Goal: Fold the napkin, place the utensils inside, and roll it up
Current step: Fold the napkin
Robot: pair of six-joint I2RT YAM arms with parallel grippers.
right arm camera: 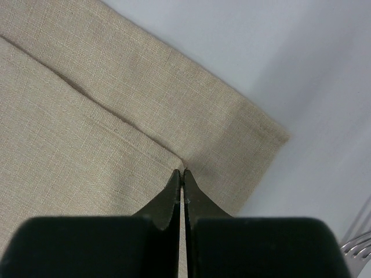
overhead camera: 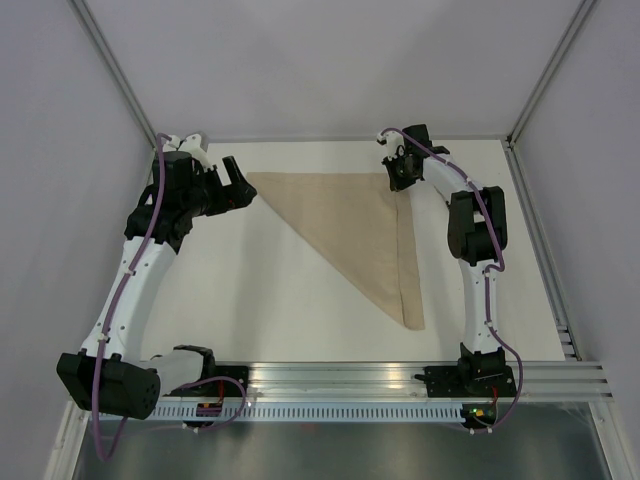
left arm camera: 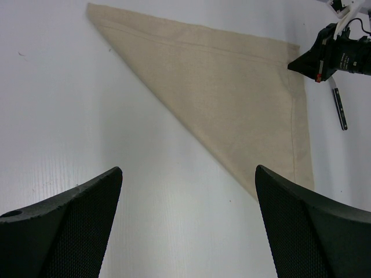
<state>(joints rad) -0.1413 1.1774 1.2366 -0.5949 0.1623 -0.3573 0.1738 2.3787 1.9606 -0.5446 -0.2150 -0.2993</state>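
The tan napkin point(overhead camera: 360, 230) lies folded into a triangle on the white table, its long edge running from far left to near right. It also shows in the left wrist view point(left arm camera: 226, 98) and the right wrist view point(right arm camera: 87, 116). My right gripper point(overhead camera: 398, 175) sits at its far right corner, and there its tips point(right arm camera: 183, 170) are shut, pinching the corner of the upper layer. My left gripper point(overhead camera: 240, 185) is open and empty point(left arm camera: 188, 168), just left of the napkin's far left corner. A dark utensil point(left arm camera: 340, 108) lies right of the napkin; fork tines point(right arm camera: 356, 246) show beside the right gripper.
The white table point(overhead camera: 260, 300) is enclosed by pale walls on the left, far and right sides. An aluminium rail point(overhead camera: 400, 380) with the arm bases runs along the near edge. The right arm point(overhead camera: 475, 225) stands over the table's right side.
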